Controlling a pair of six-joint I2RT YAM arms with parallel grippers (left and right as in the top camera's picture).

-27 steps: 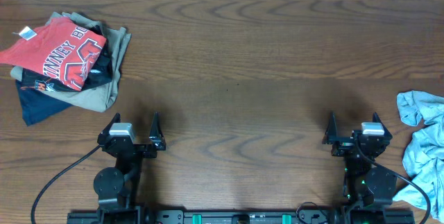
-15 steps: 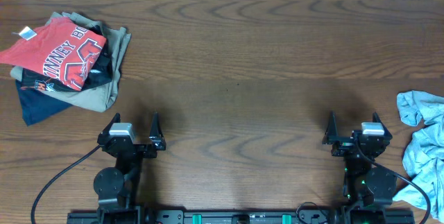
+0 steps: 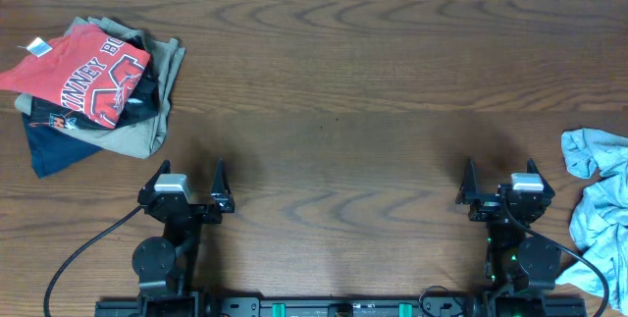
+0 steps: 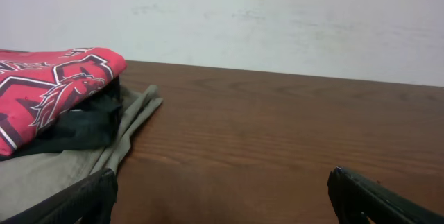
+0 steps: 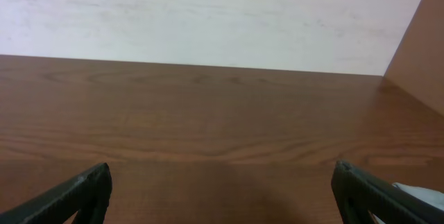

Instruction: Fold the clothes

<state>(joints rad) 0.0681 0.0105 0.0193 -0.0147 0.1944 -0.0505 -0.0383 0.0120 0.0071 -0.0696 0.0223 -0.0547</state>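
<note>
"Two end effectors at this table: how do they stand?"

"Both have their fingers spread wide apart, gripping nothing. The left end effector [image 3: 188, 184] sits near the front edge of the dark brown wooden table [image 3: 334, 81], left of centre. The right end effector [image 3: 500, 182] sits near the same edge, toward the right. Each wrist view shows its own black fingers out at the lower corners, with bare wood between them."

"Where is the pale blue-grey short-sleeved T-shirt [image 3: 599, 204] of thin soft fabric?"

"It lies crumpled in a heap at the table's right edge, on the near side. It is just right of the right arm and apart from its fingers. Part of it runs out of the overhead view."

"And on the left?"

"There is a stack at the far left. A red shirt with white lettering [image 3: 83, 72] lies on top. A dark navy folded garment [image 3: 54, 148] pokes out nearward beneath it, and a khaki folded garment [image 3: 142, 132] spreads right underneath. The left wrist view sees the stack ahead on its left."
</note>
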